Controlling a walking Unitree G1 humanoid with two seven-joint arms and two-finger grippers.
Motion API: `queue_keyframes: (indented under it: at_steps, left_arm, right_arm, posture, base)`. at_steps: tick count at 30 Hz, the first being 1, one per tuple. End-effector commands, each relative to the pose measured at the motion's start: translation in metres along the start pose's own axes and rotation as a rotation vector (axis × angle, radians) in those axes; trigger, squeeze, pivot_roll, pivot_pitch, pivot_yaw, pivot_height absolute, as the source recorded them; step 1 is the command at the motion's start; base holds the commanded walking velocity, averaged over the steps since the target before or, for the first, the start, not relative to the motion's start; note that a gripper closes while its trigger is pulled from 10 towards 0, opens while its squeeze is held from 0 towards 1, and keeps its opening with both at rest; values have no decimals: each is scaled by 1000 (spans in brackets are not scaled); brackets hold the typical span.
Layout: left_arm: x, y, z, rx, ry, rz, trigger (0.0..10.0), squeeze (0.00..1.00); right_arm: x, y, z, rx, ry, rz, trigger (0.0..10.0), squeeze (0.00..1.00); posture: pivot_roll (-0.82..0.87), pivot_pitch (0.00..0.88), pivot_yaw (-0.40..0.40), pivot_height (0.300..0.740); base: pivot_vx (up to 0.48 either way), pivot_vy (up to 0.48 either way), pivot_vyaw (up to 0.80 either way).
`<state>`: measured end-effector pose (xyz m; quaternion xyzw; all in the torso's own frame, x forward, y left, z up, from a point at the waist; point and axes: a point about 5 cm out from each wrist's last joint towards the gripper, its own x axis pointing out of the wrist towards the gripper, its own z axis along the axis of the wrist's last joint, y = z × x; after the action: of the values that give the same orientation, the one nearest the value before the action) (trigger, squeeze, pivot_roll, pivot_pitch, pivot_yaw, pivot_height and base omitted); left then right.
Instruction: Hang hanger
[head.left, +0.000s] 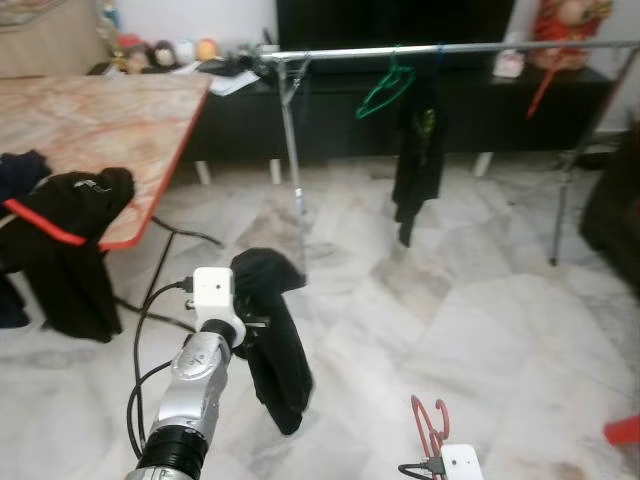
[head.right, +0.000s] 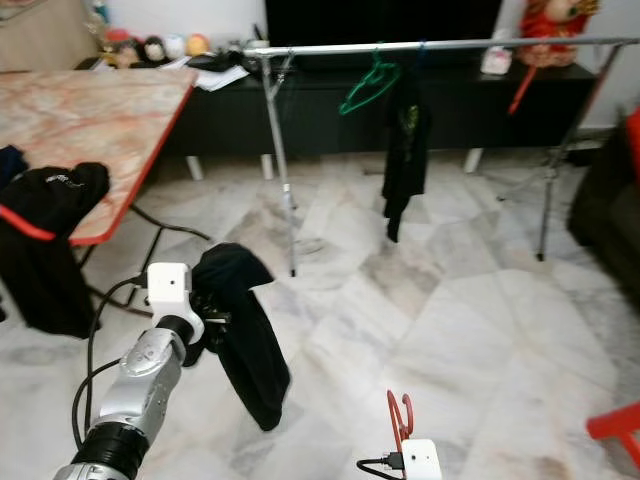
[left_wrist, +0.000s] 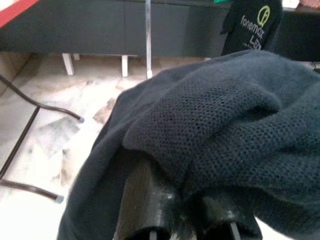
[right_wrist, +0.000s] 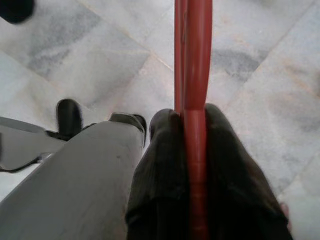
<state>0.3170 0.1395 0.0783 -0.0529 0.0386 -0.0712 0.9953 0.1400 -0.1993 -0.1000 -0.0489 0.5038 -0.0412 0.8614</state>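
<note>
The red hanger (right_wrist: 193, 125) sat pinched flat between my right gripper's (right_wrist: 192, 150) two black fingers (right_wrist: 165, 165), a thin, glossy plastic strip running straight up out of the grip over the floor; from the head camera I saw its curled hook (head.right: 400, 418) standing low in front of me, just above the right wrist's white box (head.right: 420, 462). My left gripper (left_wrist: 200, 210) was buried under a dark mesh garment (head.left: 272, 330), the cloth draped over the fingers and hanging down in a long fold toward the floor; I could not tell how far those fingers stood apart, though the garment hung from them. Ahead, well apart from both arms, ran the silver clothes rail (head.left: 450, 48), carrying a green hanger (head.left: 385, 88) and, just beside it, a black shirt (head.left: 418, 150) with yellow print. The rail's near upright (head.left: 292, 140) stood left of centre and its far leg (head.right: 545, 190) to the right, with bare marble floor (head.left: 480, 320) between me and them. On my left a marble-topped table (head.left: 100, 120) with a red edge had black clothing (head.left: 65, 250) slung over its corner. A low black cabinet (head.right: 320, 110) backed the rail.
</note>
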Motion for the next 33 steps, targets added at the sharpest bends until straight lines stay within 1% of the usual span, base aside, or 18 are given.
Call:
queue_keyframes:
  at_steps: [1, 9, 14, 21, 25, 33]
  left_arm:
    - [1, 8, 8, 18, -26, 17, 10000, 0]
    - [1, 7, 8, 15, -22, 18, 10000, 0]
    - [0, 7, 8, 15, -23, 20, 10000, 0]
    - [0, 7, 8, 15, -18, 19, 10000, 0]
    - [1, 6, 8, 12, -18, 19, 10000, 0]
    - [1, 7, 10, 10, -20, 21, 10000, 0]
  right_arm:
    - [0, 3, 1, 35, -3, 3, 10000, 0]
    - [0, -2, 2, 5, -10, 5, 10000, 0]
    - [0, -2, 1, 15, -9, 2, 10000, 0]
    - [0, -4, 2, 1, -9, 14, 10000, 0]
    - [0, -4, 3, 9, -10, 14, 10000, 0]
    - [0, -1, 2, 8, -8, 18, 10000, 0]
  posture:
    - [-101, 0, -6, 740]
    - [-98, 0, -10, 740]
    - [-98, 0, -10, 740]
    - [-94, 0, -9, 740]
    - [-93, 0, -10, 740]
    - [-89, 0, -10, 740]
  base:
    - [0, 398, 0]
    - [0, 398, 0]
    - [0, 396, 0]
    - [0, 398, 0]
    - [0, 397, 0]
    - [0, 391, 0]
